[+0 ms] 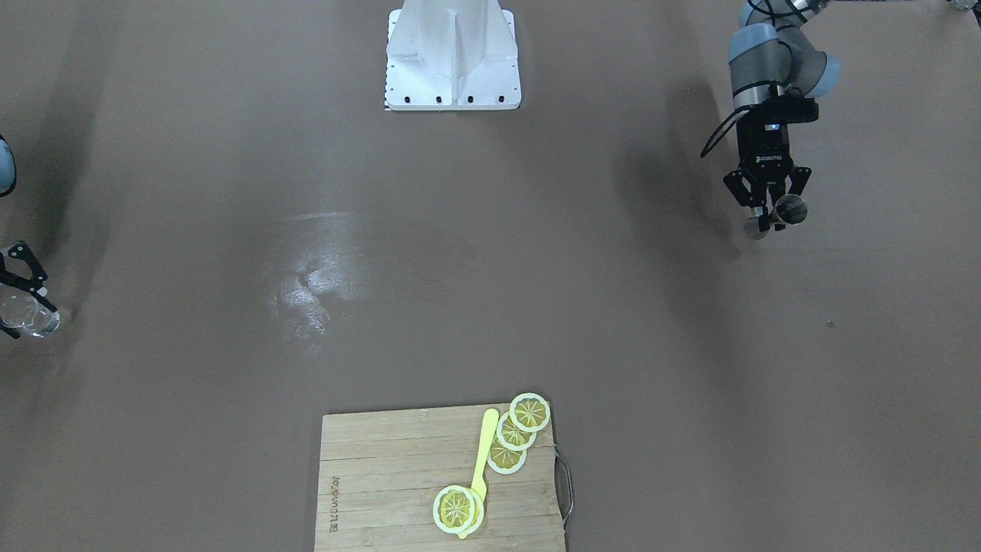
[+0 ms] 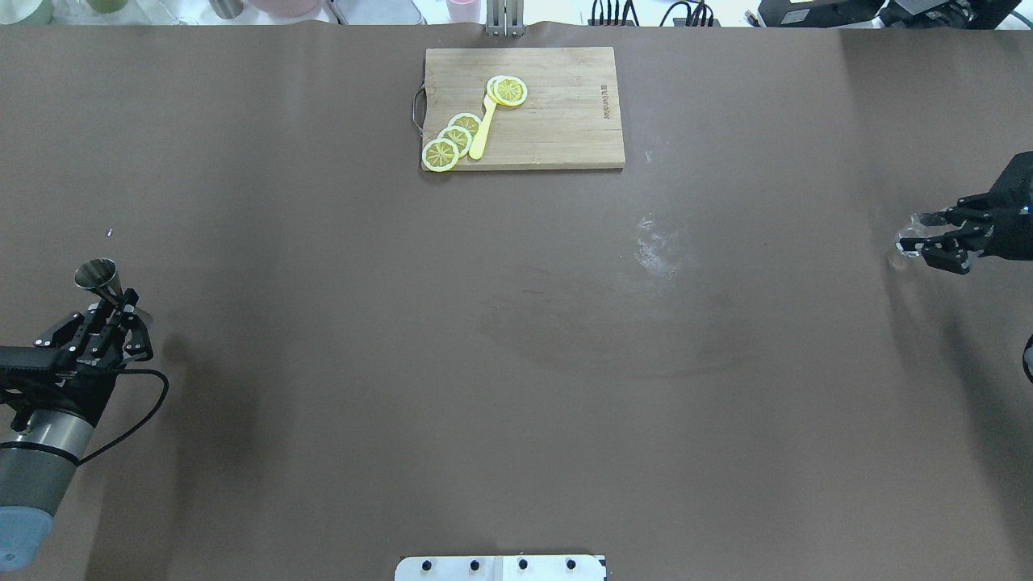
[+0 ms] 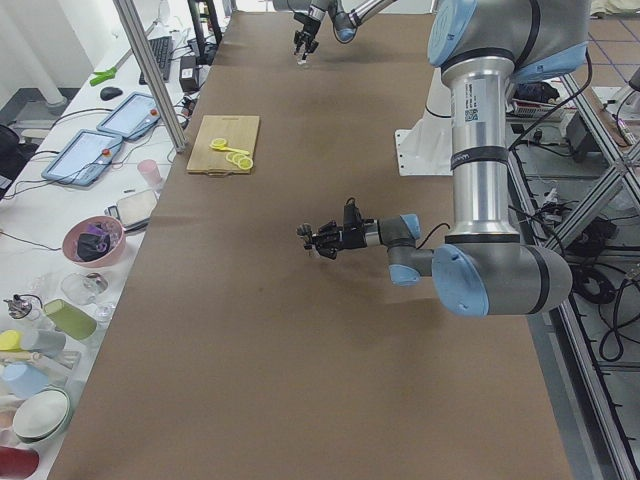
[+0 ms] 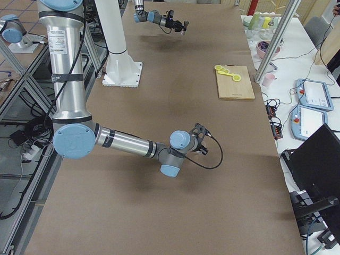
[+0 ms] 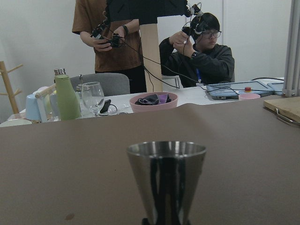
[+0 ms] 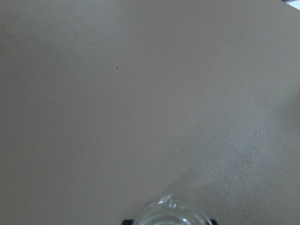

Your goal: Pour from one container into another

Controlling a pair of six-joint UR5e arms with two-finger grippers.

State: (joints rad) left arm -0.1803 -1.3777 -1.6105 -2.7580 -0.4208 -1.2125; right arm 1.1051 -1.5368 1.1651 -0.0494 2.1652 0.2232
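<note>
My left gripper (image 2: pixel 121 305) is shut on the waist of a steel cone-shaped measuring cup (image 2: pixel 98 277), upright at the table's left edge. The same cup (image 1: pixel 789 208) shows in the front view, and it fills the lower middle of the left wrist view as the steel cup (image 5: pixel 166 180). At the far right edge, my right gripper (image 2: pixel 918 239) is shut on a small clear glass (image 2: pixel 905 244). That glass (image 1: pixel 32 316) also shows at the front view's left edge. Only its rim (image 6: pixel 171 212) shows in the right wrist view. The two containers are a table's width apart.
A wooden cutting board (image 2: pixel 557 121) lies at the far middle, with lemon slices (image 2: pixel 452 141) and a yellow knife (image 2: pixel 483 129) on it. A whitish smear (image 2: pixel 658 250) marks the brown table. The robot's white base plate (image 2: pixel 500 567) is at the near edge.
</note>
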